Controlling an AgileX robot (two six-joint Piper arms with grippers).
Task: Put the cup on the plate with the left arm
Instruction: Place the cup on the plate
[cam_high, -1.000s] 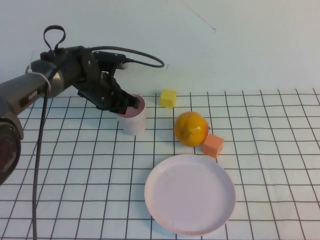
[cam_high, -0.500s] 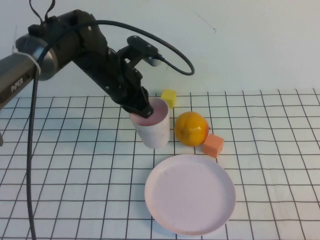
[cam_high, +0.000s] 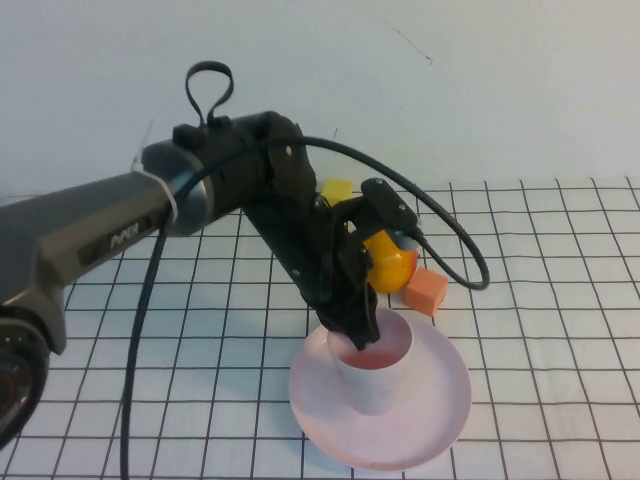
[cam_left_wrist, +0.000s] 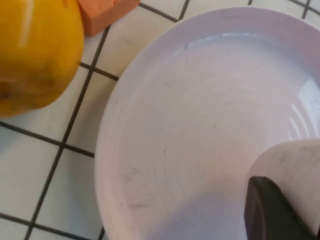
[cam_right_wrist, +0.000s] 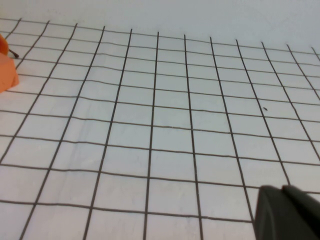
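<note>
The pale pink cup (cam_high: 375, 372) is upright over the middle of the round pink plate (cam_high: 440, 410), its base at or just above the plate's surface; contact cannot be told. My left gripper (cam_high: 358, 330) reaches down from the dark arm and is shut on the cup's back-left rim, one finger inside. In the left wrist view the cup's wall (cam_left_wrist: 292, 160) sits against a black finger (cam_left_wrist: 270, 210), with the plate (cam_left_wrist: 200, 125) below. The right gripper (cam_right_wrist: 287, 212) shows only as a dark corner over bare grid cloth, away from everything.
An orange fruit (cam_high: 392, 262) lies just behind the plate, partly hidden by the arm. An orange cube (cam_high: 426, 289) sits to its right and a yellow cube (cam_high: 337, 190) lies farther back. The arm's black cable loops over the fruit. Grid cloth covers the table.
The left arm has carried the cup from the back left of the table, past the fruit, forward and right, and brought it over the plate's middle.
</note>
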